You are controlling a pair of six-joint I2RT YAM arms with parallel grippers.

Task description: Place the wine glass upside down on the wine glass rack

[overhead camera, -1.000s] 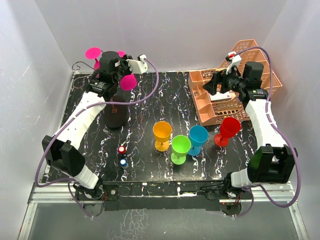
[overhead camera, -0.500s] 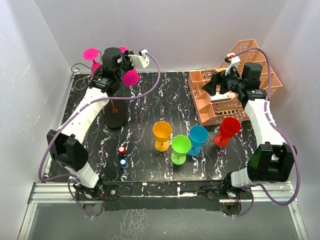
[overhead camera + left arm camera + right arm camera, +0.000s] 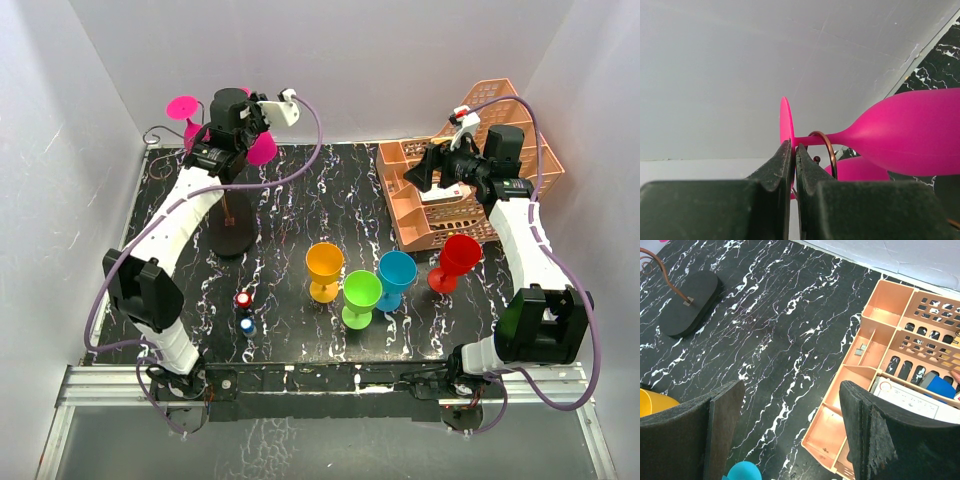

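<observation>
My left gripper (image 3: pixel 238 122) is raised at the back left and shut on the flat foot (image 3: pixel 785 120) of a pink wine glass (image 3: pixel 262 148). In the left wrist view (image 3: pixel 793 146) the glass (image 3: pixel 910 132) lies sideways, its stem passing by a copper ring (image 3: pixel 829 150) of the wine glass rack. The rack's flat black oval base (image 3: pixel 233 238) stands below, and also shows in the right wrist view (image 3: pixel 687 302). A second pink glass (image 3: pixel 185 108) sits at the rack's top left. My right gripper (image 3: pixel 425 170) is open and empty (image 3: pixel 790 395) above the left edge of the peach basket.
The peach plastic basket (image 3: pixel 470 190) fills the back right. Orange (image 3: pixel 324 263), green (image 3: pixel 361 292), blue (image 3: pixel 396 272) and red (image 3: pixel 460 252) glasses stand upright mid-table. Two small red and blue pieces (image 3: pixel 244 310) lie near the front left. White walls enclose the table.
My left gripper has moved back and a little right with the pink glass. The right arm has not moved.
</observation>
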